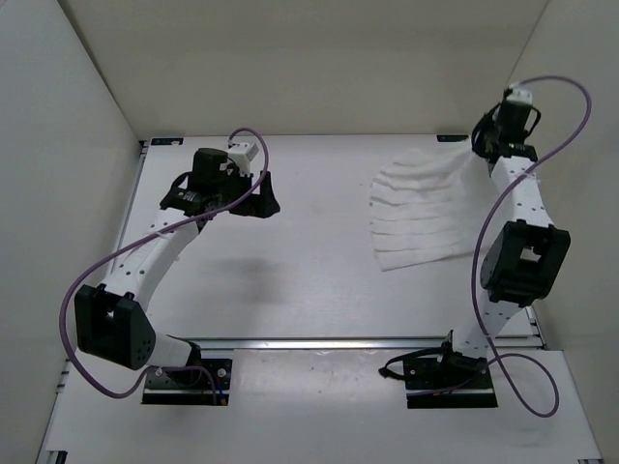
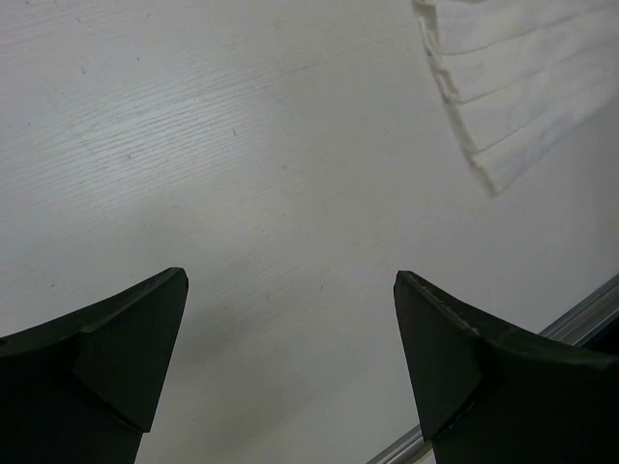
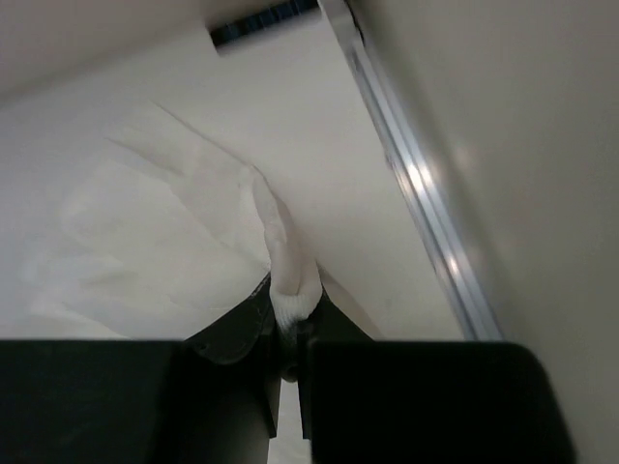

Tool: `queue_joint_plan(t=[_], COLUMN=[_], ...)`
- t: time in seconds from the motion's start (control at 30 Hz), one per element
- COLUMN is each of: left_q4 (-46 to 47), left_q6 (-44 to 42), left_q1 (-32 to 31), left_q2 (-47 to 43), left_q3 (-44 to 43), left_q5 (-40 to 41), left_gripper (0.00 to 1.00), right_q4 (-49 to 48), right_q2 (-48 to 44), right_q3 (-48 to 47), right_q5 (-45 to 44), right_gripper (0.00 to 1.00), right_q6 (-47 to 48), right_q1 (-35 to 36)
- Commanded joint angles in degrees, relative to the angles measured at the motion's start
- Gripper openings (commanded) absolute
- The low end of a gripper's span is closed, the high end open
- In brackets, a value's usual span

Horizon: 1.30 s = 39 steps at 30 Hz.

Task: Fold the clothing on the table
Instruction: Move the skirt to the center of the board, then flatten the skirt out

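The clothing (image 1: 426, 208) is a white ribbed piece spread on the right half of the table (image 1: 290, 280), its pleats fanning out to the left. My right gripper (image 1: 481, 150) is at its far right corner, shut on a pinched-up fold of the fabric (image 3: 290, 280); in the right wrist view the cloth rises into a ridge between the dark fingers (image 3: 232, 333). My left gripper (image 1: 253, 198) hovers over bare table at the far left centre, well apart from the clothing, and stands open (image 2: 290, 280) with nothing between its fingers. The clothing's near edge (image 2: 513, 77) shows in the upper right of the left wrist view.
White enclosure walls close in the table at the left, back and right. A silver metal rail (image 1: 338, 341) runs along the near edge by the arm bases, and another (image 3: 426, 193) runs beside the right gripper. Purple cables loop from both arms.
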<state>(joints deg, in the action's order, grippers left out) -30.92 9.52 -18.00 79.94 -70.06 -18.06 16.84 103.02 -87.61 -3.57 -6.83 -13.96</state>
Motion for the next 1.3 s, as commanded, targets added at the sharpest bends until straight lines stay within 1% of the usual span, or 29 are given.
queue_joint_plan(t=[0.0,0.03,0.07,0.1,0.13,0.17,0.2,0.23,0.27,0.33,0.37,0.4,0.43,0.47,0.5,0.53,0.57,0.67,0.77,0.87,0.93,0.97,1.03,1.07,1.1,1.13,1.17,1.23,1.27], left_q4=[1.74,1.82,1.56,1.39,0.6,0.68,0.51,0.16,-0.11,-0.46,-0.98,-0.64,-0.81,-0.99,-0.9,-1.16,-1.08,-0.46,1.29,3.57,4.11,4.46,4.99,6.03,6.48,6.22,5.87,3.85,2.02], left_q6=[0.59,0.76,0.85,0.94,0.68,0.5,0.59,0.68,0.85,1.38,1.47,1.9,2.34,2.43,2.43,2.09,2.0,2.52,3.22,3.75,4.8,5.94,8.75,10.59,12.7,13.5,13.42,11.5,10.88], left_q1=[0.86,1.12,1.3,1.47,1.56,1.56,1.65,2.35,2.18,2.53,3.05,3.41,3.76,4.28,4.64,4.47,5.07,4.81,4.9,3.24,1.74,0.96,1.73,2.26,4.35,6.64,7.18,7.72,7.98], left_q2=[-2.77,-3.3,-3.39,-3.65,-4.35,-4.62,-5.14,-5.84,-6.11,-7.25,-8.21,-8.14,-8.74,-8.75,-9.01,-8.75,-8.92,-8.58,-8.05,-6.91,-5.76,-4.89,-4.27,-4.7,-5.58,-6.89,-7.6,-8.83,-8.93], left_q3=[-1.3,-1.3,-1.22,-0.96,-0.87,-0.95,-0.78,-0.17,-0.16,0.63,1.06,1.5,1.77,1.95,2.21,2.04,2.04,2.21,3.09,4.32,5.11,5.2,5.9,6.77,8.35,9.49,9.68,9.07,8.54], left_q5=[-0.3,-0.74,0.13,0.92,1.45,2.67,4.08,4.79,5.32,7.07,7.34,8.13,8.39,9.09,9.36,9.54,9.1,7.79,3.67,-0.81,-1.71,-1.28,1.62,2.85,4.34,6.35,7.59,14.51,15.68], left_gripper=[0.98,0.99,0.98,0.98,0.98,0.98,0.99,0.99,0.99,0.98,0.98,0.99,0.98,0.99,0.98,0.99,0.99,0.99,0.98,0.99,0.99,0.99,0.99,0.98,0.98,0.97,0.96,0.96,0.96], right_q4=[-1.02,-0.76,-0.93,-0.85,-0.5,-1.19,-1.11,-1.11,0.28,0.22,-0.92,-3.37,-4.7,-5.23,-6.28,-6.73,-6.99,-8.58,-6.48,-6.47,-6.56,-4.56,-0.08,2.64,3.63,5.55,6.88,8.12,8.82], right_q2=[-2.91,-3.26,-3.53,-4.05,-4.06,-4.49,-5.11,-5.55,-6.07,-8.96,-10.46,-13.0,-15.2,-15.74,-16.79,-18.72,-19.52,-26.01,-31.28,-35.07,-35.52,-33.26,-27.83,-23.53,-21.31,-16.85,-12.28,-3.92,-2.06], right_q3=[-17.37,-18.81,-21.52,-23.03,-22.95,-21.47,-17.98,-13.85,-11.99,-1.57,1.45,7.75,13.03,15.26,18.76,22.28,23.53,29.07,28.29,28.02,28.38,26.37,20.24,15.94,11.54,9.67,5.3,-2.87,-4.31], right_q5=[-1.35,-2.22,-2.84,-6.5,-10.27,-11.36,-13.28,-14.52,-14.44,-10.95,-10.75,-9.88,-5.52,-1.3,0.13,1.19,1.2,1.28,2.07,2.69,3.22,5.48,5.51,3.68,0.01,-3.16,-3.72,-1.62,-2.05], right_gripper=[0.0,0.0,0.0,0.0,0.0,0.0,0.0,0.0,0.0,0.0,0.0,0.0,0.0,0.21,0.41,0.9,1.0,0.99,0.99,0.99,0.99,0.98,0.99,0.99,0.99,1.0,1.0,0.99,0.99], right_q6=[2.09,3.39,4.88,9.07,11.38,15.58,17.36,17.2,16.24,13.0,11.76,8.18,4.06,-0.16,-2.2,-5.53,-7.74,-6.8,-6.18,-4.87,-3.63,-2.58,-0.04,3.46,6.45,8.22,9.28,10.43,10.52], right_q1=[5.76,6.83,9.71,13.57,16.48,20.85,24.9,26.25,29.65,35.72,37.49,40.9,43.2,43.92,44.8,45.07,45.33,43.15,36.13,29.71,26.2,24.69,26.42,29.74,31.78,35.63,38.62,41.54,43.03])
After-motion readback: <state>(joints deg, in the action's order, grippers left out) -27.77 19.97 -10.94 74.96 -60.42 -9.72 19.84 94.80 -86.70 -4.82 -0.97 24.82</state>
